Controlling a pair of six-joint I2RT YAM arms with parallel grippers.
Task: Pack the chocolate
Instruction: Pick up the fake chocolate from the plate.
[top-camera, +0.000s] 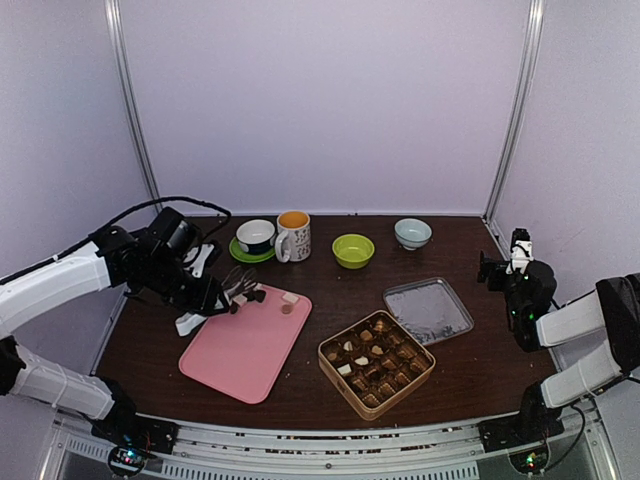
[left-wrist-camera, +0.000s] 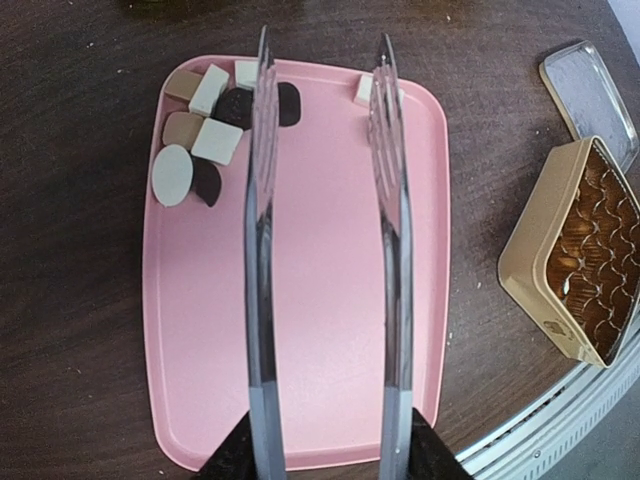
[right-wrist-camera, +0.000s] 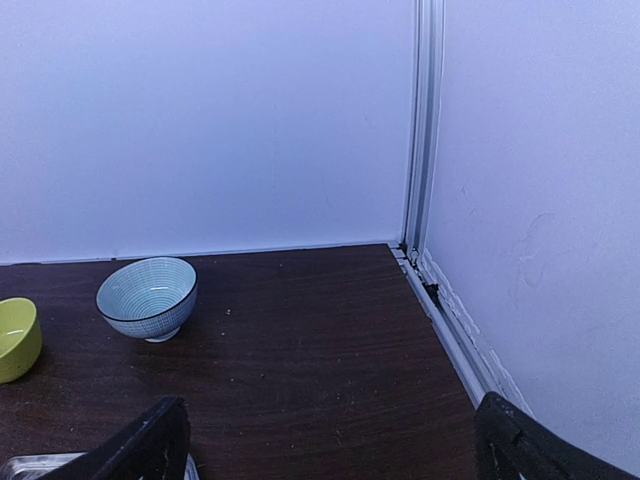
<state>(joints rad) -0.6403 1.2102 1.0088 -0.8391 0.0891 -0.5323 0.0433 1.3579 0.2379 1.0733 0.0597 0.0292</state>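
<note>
We see left gripper (left-wrist-camera: 330, 455) clamped on the long shiny metal tongs (left-wrist-camera: 258, 250), blades spread, nothing between; right gripper (right-wrist-camera: 330, 450) gapes. Brown, tan and white chocolate pieces (left-wrist-camera: 217, 140) bunch touching, upper left of the left wrist view, on the flat pink plastic tray (left-wrist-camera: 325, 300). Risk: closing pinches 2 or flicks neighbours off.

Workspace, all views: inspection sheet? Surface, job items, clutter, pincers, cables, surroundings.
Surface: dark wood table, crumb specks.
Job's things: chocolate mostly clustered at one pink tray corner; gold tin open, holding some pieces; lid beside it.
Clutter: cup on green saucer, mug, green bowl, blue bowl.
Pincers: left pincer shut on metal tongs; right pincer open, empty.
Cables: black cable looping over left arm.
Surroundings: plain walls, aluminium posts.
</note>
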